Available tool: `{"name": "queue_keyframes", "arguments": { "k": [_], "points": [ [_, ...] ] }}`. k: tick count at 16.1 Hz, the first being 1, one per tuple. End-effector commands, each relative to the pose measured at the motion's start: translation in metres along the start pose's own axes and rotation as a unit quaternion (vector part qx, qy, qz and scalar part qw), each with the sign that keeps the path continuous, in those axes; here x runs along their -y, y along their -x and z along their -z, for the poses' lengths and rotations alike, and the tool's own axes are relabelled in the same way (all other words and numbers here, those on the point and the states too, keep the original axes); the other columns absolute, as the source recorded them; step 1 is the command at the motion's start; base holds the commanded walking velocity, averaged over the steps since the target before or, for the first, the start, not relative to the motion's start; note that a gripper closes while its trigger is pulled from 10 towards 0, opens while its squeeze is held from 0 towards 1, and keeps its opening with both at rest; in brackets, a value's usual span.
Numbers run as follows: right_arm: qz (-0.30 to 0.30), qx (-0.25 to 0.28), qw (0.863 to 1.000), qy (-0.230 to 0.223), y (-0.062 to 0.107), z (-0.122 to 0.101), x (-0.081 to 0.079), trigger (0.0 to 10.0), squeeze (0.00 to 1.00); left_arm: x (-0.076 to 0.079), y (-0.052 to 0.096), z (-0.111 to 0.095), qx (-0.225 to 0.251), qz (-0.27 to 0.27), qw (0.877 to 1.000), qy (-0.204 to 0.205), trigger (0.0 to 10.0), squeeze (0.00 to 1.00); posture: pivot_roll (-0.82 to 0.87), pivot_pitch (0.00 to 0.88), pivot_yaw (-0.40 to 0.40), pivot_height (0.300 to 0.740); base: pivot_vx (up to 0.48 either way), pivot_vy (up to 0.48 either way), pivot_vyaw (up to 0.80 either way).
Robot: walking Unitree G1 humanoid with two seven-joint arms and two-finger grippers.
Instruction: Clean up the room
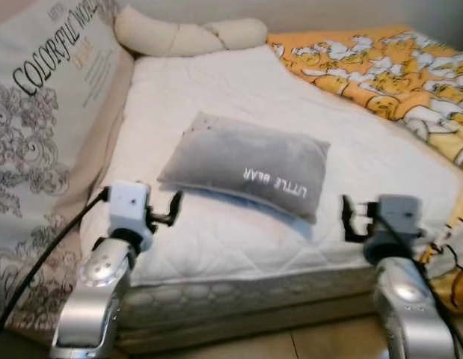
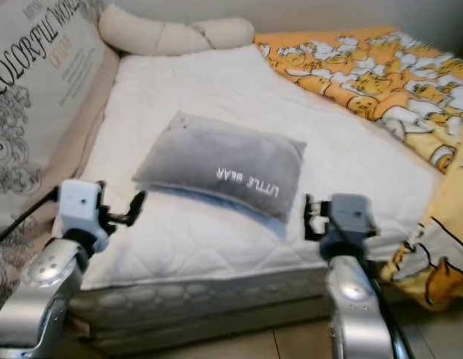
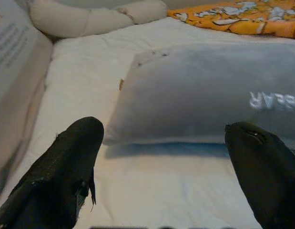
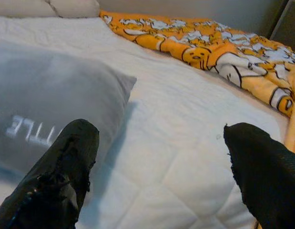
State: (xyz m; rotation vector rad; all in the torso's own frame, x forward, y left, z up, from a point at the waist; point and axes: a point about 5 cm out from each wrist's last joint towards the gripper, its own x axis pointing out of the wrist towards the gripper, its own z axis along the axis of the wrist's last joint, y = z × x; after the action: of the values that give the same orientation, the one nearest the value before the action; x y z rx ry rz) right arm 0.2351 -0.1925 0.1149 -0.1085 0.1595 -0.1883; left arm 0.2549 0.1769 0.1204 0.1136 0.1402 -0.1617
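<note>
Near mattress [image 1: 238, 247] edge, grey pillow [image 1: 246, 164], open tools.

Bare mattress [image 1: 238, 239] lies open before the grey pillow [image 1: 246, 164]; the orange blanket [image 1: 396, 67] crowds its right side.

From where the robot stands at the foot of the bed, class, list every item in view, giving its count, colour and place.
Mattress: one, white quilted, fills the middle of the scene.
Pillow: one, grey with white "LITTLE BEAR" lettering, lying flat on the mattress near its front edge.
Bolster cushion: one, cream, knotted, at the far end of the mattress.
Blanket: one, orange with white cartoon figures, along the robot's right of the bed.
Printed panel: one, pale with dark scrollwork and lettering, along the robot's left.
Left gripper: one, black fingers open, facing the pillow.
Right gripper: one, black fingers open, beside the pillow's corner.
</note>
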Motion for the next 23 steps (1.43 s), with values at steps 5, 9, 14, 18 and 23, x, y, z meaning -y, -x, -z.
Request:
{"name": "queue_keyframes", "arguments": {
  "k": [5,9,14,18,23],
  "points": [
    [-0.031,0.015,0.999,-0.005,-0.001,-0.005,-0.013,10.0,0.0,-0.01,0.003,0.0,0.001,-0.014,1.0,-0.009,10.0,0.0,-0.03,0.0,0.024,0.74,0.289,0.0,0.0],
    [-0.065,0.0,0.998,0.026,0.0,0.001,-0.019,10.0,0.0,-0.009,0.002,0.001,0.0,-0.016,1.0,-0.009,10.0,0.0,-0.03,0.0,0.024,0.74,0.286,0.0,0.0],
    [-0.049,-0.001,0.999,0.016,-0.001,0.002,-0.015,10.0,0.0,-0.009,0.002,0.0,0.002,-0.015,1.0,-0.01,10.0,0.0,-0.03,0.0,0.027,0.74,0.22,0.0,0.48],
    [-0.031,-0.002,0.999,0.027,-0.002,0.002,-0.008,10.0,0.0,-0.011,0.002,0.0,0.001,-0.025,1.0,-0.013,10.0,0.0,-0.03,0.0,0.027,0.74,0.0,0.0,0.0],
    [0.017,-0.013,0.998,0.058,-0.013,-0.001,0.02,10.0,0.0,-0.009,0.001,0.0,0.0,-0.019,1.0,-0.021,10.0,0.0,-0.04,0.0,0.036,0.74,0.0,0.0,0.0]
  ]
}}
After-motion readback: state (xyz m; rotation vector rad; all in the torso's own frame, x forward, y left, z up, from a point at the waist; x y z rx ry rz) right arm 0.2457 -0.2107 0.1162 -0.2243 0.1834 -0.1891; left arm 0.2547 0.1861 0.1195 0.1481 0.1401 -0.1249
